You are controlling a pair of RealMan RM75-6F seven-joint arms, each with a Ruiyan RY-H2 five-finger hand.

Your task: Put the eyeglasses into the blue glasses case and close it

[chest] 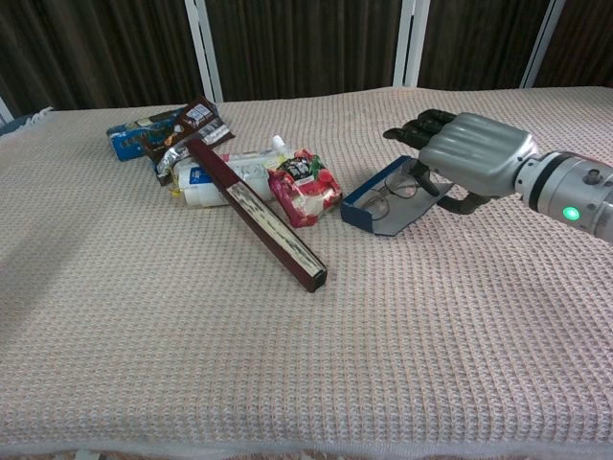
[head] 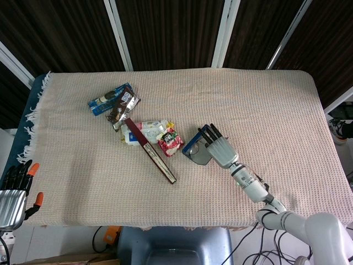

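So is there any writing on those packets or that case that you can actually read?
None of it reads clearly.
Blue packet: pale print, too blurred.
Brown wrapper: white lettering, too small.
White pouch: markings blurred.
Red packet: label illegible.
Blue glasses case: no visible text.
Right hand: no text; a green light glows on the wrist.

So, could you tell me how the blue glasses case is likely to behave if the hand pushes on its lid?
The blue glasses case looks rigid, so its lid probably swings rather than bends. It seems light and unanchored on the woven cloth, so it may slide. The eyeglasses inside look delicate; the right hand should press gently.
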